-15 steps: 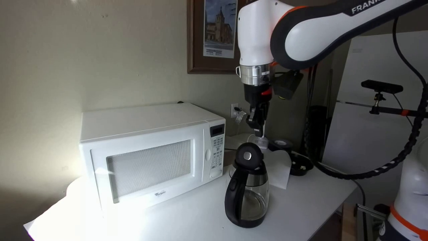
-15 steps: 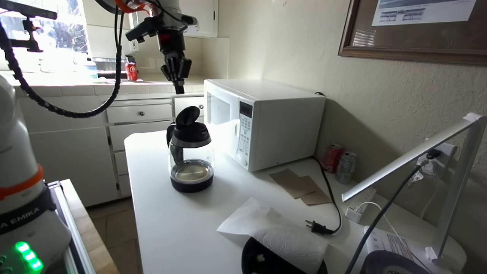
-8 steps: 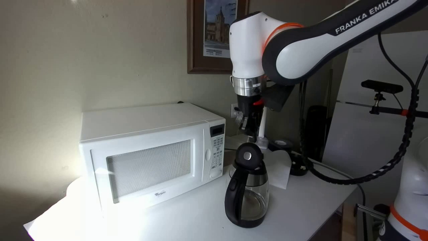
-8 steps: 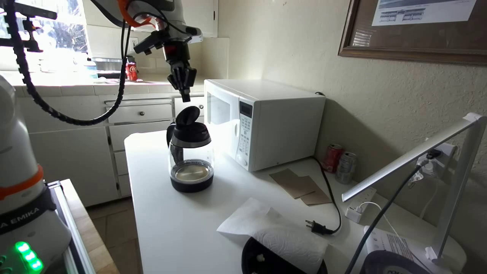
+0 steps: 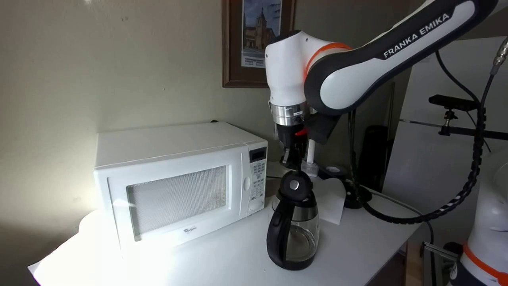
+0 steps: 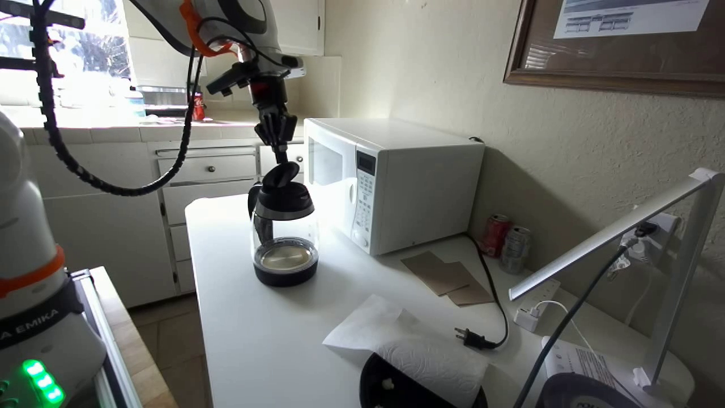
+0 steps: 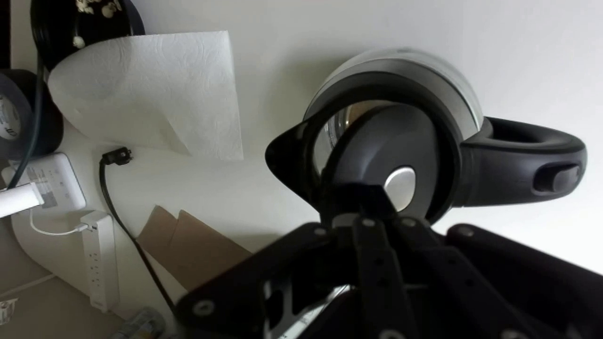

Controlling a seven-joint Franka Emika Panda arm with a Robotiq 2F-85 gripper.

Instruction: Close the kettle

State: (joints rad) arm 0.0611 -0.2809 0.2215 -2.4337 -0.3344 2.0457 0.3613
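right below my pincer (image 6: 282, 160), its fingers drawn together, stands the kettle (image 6: 286, 204), lid (image 6: 280, 175) tilted up at my fingertips, metal floor (image 6: 286, 256) visible through glass. farther out, a black dish (image 6: 371, 391) holds pale lumps (image 6: 388, 383). above, my arm (image 5: 353, 85) bends to a vertical wrist (image 5: 287, 115). paper (image 6: 427, 357) partly hides the dish; black on black, lid contact is unclear.

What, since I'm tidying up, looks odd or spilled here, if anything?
The microwave seems unplugged: a plug, apparently its own, lies loose on the table. The kettle lid is tilted up, not shut. A paper towel untidily overlaps a black dish. No spill shows.
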